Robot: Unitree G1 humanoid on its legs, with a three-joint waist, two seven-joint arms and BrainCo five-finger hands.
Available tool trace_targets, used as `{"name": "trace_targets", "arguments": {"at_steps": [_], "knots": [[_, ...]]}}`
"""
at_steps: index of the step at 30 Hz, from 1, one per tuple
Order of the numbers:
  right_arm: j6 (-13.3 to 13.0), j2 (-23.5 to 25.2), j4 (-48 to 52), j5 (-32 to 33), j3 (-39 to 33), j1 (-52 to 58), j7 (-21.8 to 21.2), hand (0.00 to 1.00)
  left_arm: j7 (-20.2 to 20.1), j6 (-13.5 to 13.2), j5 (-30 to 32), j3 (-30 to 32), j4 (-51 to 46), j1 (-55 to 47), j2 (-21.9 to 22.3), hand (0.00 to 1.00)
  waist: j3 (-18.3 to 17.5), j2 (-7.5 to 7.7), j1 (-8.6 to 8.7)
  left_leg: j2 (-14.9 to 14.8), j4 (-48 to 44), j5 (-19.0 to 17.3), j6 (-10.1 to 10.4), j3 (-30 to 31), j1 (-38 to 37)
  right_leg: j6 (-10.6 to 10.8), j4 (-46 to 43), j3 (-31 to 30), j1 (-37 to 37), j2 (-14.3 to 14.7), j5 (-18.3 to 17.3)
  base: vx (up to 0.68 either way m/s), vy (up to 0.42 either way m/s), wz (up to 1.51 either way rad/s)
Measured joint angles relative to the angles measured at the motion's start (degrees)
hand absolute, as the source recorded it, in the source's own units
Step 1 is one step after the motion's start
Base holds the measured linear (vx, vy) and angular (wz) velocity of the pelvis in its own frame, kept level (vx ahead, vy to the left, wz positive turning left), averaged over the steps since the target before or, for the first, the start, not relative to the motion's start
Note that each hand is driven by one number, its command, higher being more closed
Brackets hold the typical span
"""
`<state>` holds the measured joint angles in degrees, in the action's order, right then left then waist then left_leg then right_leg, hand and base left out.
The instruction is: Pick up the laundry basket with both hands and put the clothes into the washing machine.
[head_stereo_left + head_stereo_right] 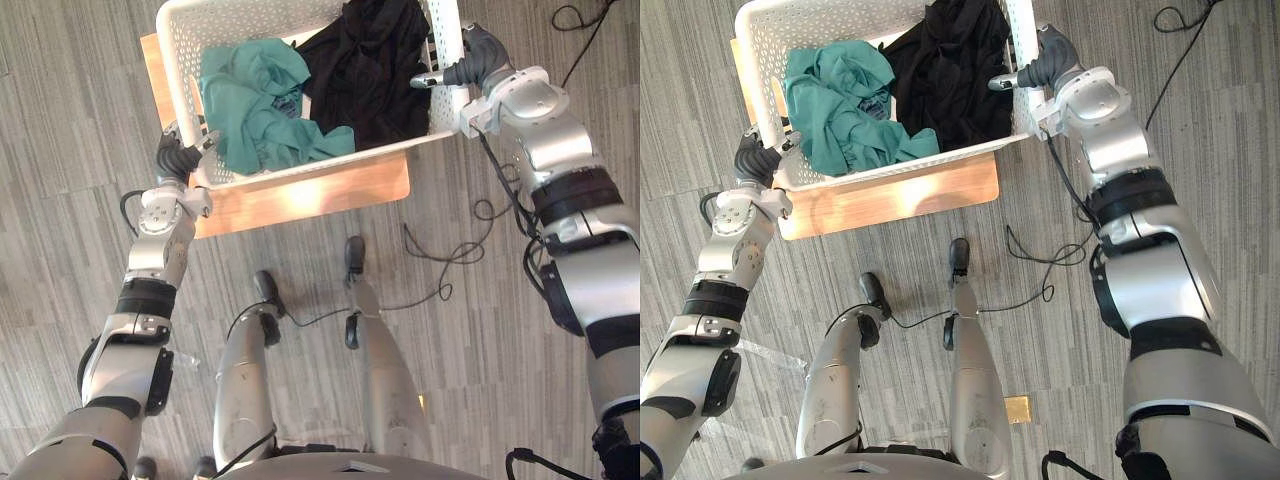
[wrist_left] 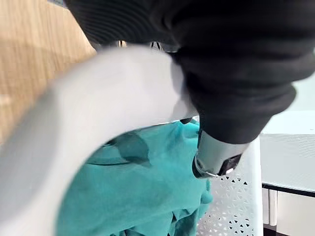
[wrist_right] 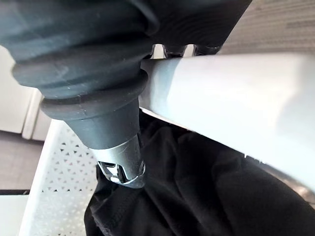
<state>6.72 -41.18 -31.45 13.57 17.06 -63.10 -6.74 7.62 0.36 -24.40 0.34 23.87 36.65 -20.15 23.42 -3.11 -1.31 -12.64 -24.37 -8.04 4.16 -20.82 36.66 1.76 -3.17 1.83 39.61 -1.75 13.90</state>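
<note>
I am counting one white laundry basket (image 1: 181, 75), and it is sitting on one wooden table (image 1: 300, 195). Inside it two heaps of clothes are lying — one teal heap (image 1: 255, 100) and one black heap (image 1: 365, 70). Whether either heap is hiding more than a single garment I cannot tell. Two robot hands are showing at the basket's rim — one left hand (image 1: 178, 157) and one right hand (image 1: 478, 55), one to each side. One small brass-coloured plate (image 1: 1017, 408) is glinting in the floor.
</note>
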Motion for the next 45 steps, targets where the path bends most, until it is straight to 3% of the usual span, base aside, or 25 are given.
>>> {"name": "trace_targets", "arguments": {"at_steps": [3,7,10,15,17,20,22,24,25,26,28,29,31,32,33,34,36,38,39,41,42,43,44,45], "knots": [[0.2,1.7,11.1,-4.6,-8.1,7.8,2.5,1.00,0.5,1.9,1.6,0.9,-5.2,-5.6,1.9,1.00,0.0,0.05,0.34,0.2,1.0,0.0,0.0,-0.3,-2.9,0.0,-0.1,0.1,-2.2,0.1,0.0,0.05,-0.039,-0.04],[-0.1,5.6,27.9,-6.8,-20.4,22.2,6.7,1.00,0.9,2.0,1.5,1.3,-17.6,-14.9,8.5,1.00,0.0,0.12,0.18,0.4,1.8,-0.5,0.2,-0.4,-7.8,0.6,-0.9,0.4,-6.5,0.1,-1.4,0.05,-0.043,0.00],[-2.6,9.7,38.6,-6.6,-25.8,36.2,8.1,1.00,1.0,1.7,1.4,1.5,-28.7,-22.4,10.1,1.00,-0.6,0.32,0.37,0.2,1.4,-1.7,0.3,-1.0,-10.9,0.4,-4.4,0.1,-8.0,0.1,-4.9,0.02,-0.059,-0.06],[-5.6,17.9,42.3,-3.8,-28.2,54.8,7.6,1.00,0.3,-0.3,-0.2,1.0,-40.1,-32.9,9.6,1.00,-3.3,0.38,0.89,-0.1,1.4,-2.9,1.1,-1.4,-16.6,0.0,-8.8,-1.1,-10.5,1.2,-8.4,0.07,-0.074,-0.16],[-6.2,21.2,42.2,-3.7,-29.0,60.1,6.4,1.00,-0.6,-0.4,-0.2,-0.2,-41.2,-36.8,8.9,1.00,-5.3,0.39,1.94,-0.1,1.3,-3.9,1.2,-1.3,-18.8,0.0,-10.4,-1.5,-11.8,1.6,-10.0,0.08,-0.037,-0.19],[-7.7,25.5,42.2,-2.6,-30.2,67.2,4.1,1.00,-2.7,-0.4,-0.2,-0.9,-41.3,-41.0,9.1,1.00,-7.4,0.68,2.90,-1.2,-2.6,-7.8,0.9,-1.0,-22.6,0.4,-13.7,-5.4,-13.8,4.3,-12.1,0.10,-0.005,-0.58],[-7.7,27.0,42.2,-2.7,-30.6,68.5,2.8,1.00,-3.2,-0.4,-0.1,-0.5,-41.6,-42.1,9.1,1.00,-7.5,0.75,2.69,-1.3,-6.6,-10.1,0.1,3.3,-23.3,0.7,-14.7,-9.1,-14.6,6.2,-12.5,0.00,0.098,-1.13],[-7.8,28.8,42.2,-2.7,-30.9,70.1,1.6,1.00,-3.2,-0.4,0.2,-0.5,-43.0,-43.7,8.9,1.00,-8.0,0.67,2.60,0.5,-9.7,-13.9,-0.4,12.5,-24.6,1.6,-14.7,-13.8,-15.5,8.8,-12.4,-0.05,0.194,-1.53],[-7.8,29.9,42.2,-2.7,-31.6,72.0,1.2,1.00,-3.5,-0.4,0.8,-1.4,-43.6,-44.6,8.9,1.00,-9.5,0.21,2.97,1.5,-8.8,-17.0,0.5,16.6,-25.8,2.1,-14.0,-16.5,-15.5,10.5,-12.1,-0.06,0.175,-1.43],[-7.8,30.7,42.2,-2.7,-32.5,73.6,1.0,1.00,-3.8,-0.4,1.0,-2.8,-43.6,-44.7,8.8,1.00,-10.7,0.27,3.79,2.2,-8.3,-18.9,1.3,16.5,-26.8,3.1,-13.1,-19.0,-15.6,11.4,-11.3,-0.08,0.254,-1.58],[-7.8,32.8,42.8,-2.8,-34.3,77.0,1.0,1.00,-4.4,-0.4,1.1,-4.8,-43.6,-45.4,8.8,1.00,-12.5,1.30,5.19,3.3,-8.4,-19.5,0.0,11.3,-28.0,5.1,-9.2,-24.6,-16.5,11.3,-7.7,-0.08,0.256,-1.44],[-7.8,33.6,44.7,-2.9,-34.9,79.3,1.1,1.00,-4.7,-0.4,1.2,-5.9,-43.6,-46.0,8.8,1.00,-13.1,1.71,5.25,3.9,-8.5,-20.0,-1.0,6.9,-28.8,6.3,-5.1,-28.7,-17.5,10.9,-3.7,-0.12,0.257,-1.80],[-7.8,35.2,48.0,-3.5,-35.5,82.4,1.5,1.00,-4.9,-0.3,1.2,-6.8,-43.6,-47.0,8.8,1.00,-13.4,1.96,5.68,3.8,-8.7,-20.2,-2.8,0.1,-29.9,4.0,2.1,-27.7,-18.9,9.6,3.0,-0.16,0.212,-1.78],[-7.8,36.6,49.3,-4.3,-35.6,84.1,2.1,1.00,-5.4,-0.3,1.2,-7.2,-43.3,-47.1,9.1,1.00,-13.2,1.73,5.72,3.4,-8.3,-19.9,-4.0,-4.6,-30.6,-3.8,2.3,-16.7,-18.2,7.9,-0.9,-0.14,0.140,-1.87],[-7.4,37.8,49.3,-5.1,-35.4,84.7,2.3,1.00,-5.6,-0.1,1.2,-7.1,-43.3,-47.7,9.5,1.00,-13.1,1.41,5.15,2.8,-6.9,-19.5,-4.6,-9.9,-33.1,-8.5,-7.3,-4.1,-13.9,5.7,-7.8,-0.10,0.110,-1.90],[-7.3,38.4,49.3,-5.0,-35.3,85.2,2.3,1.00,-5.6,0.2,1.4,-7.0,-43.3,-48.3,9.6,1.00,-13.0,1.28,4.83,2.6,-6.0,-19.5,-4.6,-12.5,-35.0,-9.7,-14.0,0.9,-12.7,4.3,-9.6,-0.05,0.112,-1.93],[-7.2,38.7,49.2,-5.1,-34.1,88.1,2.3,1.00,-6.8,0.6,2.4,-6.7,-43.3,-53.5,10.9,1.00,-15.0,0.00,5.21,2.8,-3.1,-19.5,-4.6,-20.9,-42.3,-13.8,-32.2,14.7,-16.1,-1.4,-19.0,0.01,0.066,-1.70],[-7.1,38.6,48.0,-6.3,-34.0,88.0,2.2,1.00,-8.0,1.0,2.8,-6.2,-43.2,-56.4,12.4,1.00,-18.1,-0.23,5.10,3.6,-2.5,-19.5,-4.6,-25.9,-43.8,-12.6,-35.2,20.3,-18.7,-5.0,-27.6,0.07,-0.028,-1.50],[-7.1,38.6,47.5,-6.9,-34.0,87.5,2.2,1.00,-8.2,1.1,3.4,-6.2,-42.6,-56.7,13.2,1.00,-19.0,-0.10,4.99,4.2,-2.6,-19.5,-4.6,-28.3,-43.9,-11.2,-33.9,22.3,-19.1,-6.0,-29.4,0.09,-0.088,-1.66],[-6.3,38.3,44.9,-7.3,-33.9,86.1,2.2,1.00,-8.3,1.9,4.1,-5.7,-39.0,-55.5,15.3,1.00,-19.4,-1.24,4.72,4.3,-2.2,-17.3,-4.7,-29.6,-43.1,-11.2,-27.4,19.4,-19.6,-0.8,-24.2,0.01,-0.072,-1.52],[-5.7,38.3,42.8,-7.3,-33.2,84.7,2.2,1.00,-8.3,2.1,4.9,-5.1,-36.6,-55.2,15.3,1.00,-19.2,-0.51,3.69,3.3,-2.3,-14.4,-5.7,-29.4,-42.2,-10.9,-19.1,14.4,-21.3,3.4,-18.7,-0.07,-0.109,-1.93],[-5.8,38.3,41.6,-7.3,-33.0,83.6,2.1,1.00,-8.7,2.1,5.0,-5.1,-35.1,-55.0,14.7,1.00,-20.3,-1.88,2.15,2.2,3.5,-13.0,-4.5,-29.1,-41.8,-7.6,-14.7,11.6,-22.8,6.4,-19.9,-0.08,-0.151,-1.89],[-6.0,38.3,41.5,-7.3,-33.1,83.4,2.2,1.00,-9.2,2.0,5.0,-5.1,-34.9,-54.7,14.5,1.00,-20.3,-1.74,2.17,2.2,4.0,-13.6,-2.7,-29.0,-41.8,-8.2,-19.4,12.0,-21.6,5.7,-23.3,-0.03,-0.142,-1.29],[-6.1,38.4,40.4,-7.3,-33.1,83.1,2.3,1.00,-9.3,2.0,5.3,-5.1,-34.1,-53.8,14.4,1.00,-20.0,-0.13,2.76,2.7,3.0,-14.2,-2.2,-29.8,-41.7,-8.0,-22.7,11.5,-21.6,3.0,-27.7,0.03,-0.160,-0.88]]}}
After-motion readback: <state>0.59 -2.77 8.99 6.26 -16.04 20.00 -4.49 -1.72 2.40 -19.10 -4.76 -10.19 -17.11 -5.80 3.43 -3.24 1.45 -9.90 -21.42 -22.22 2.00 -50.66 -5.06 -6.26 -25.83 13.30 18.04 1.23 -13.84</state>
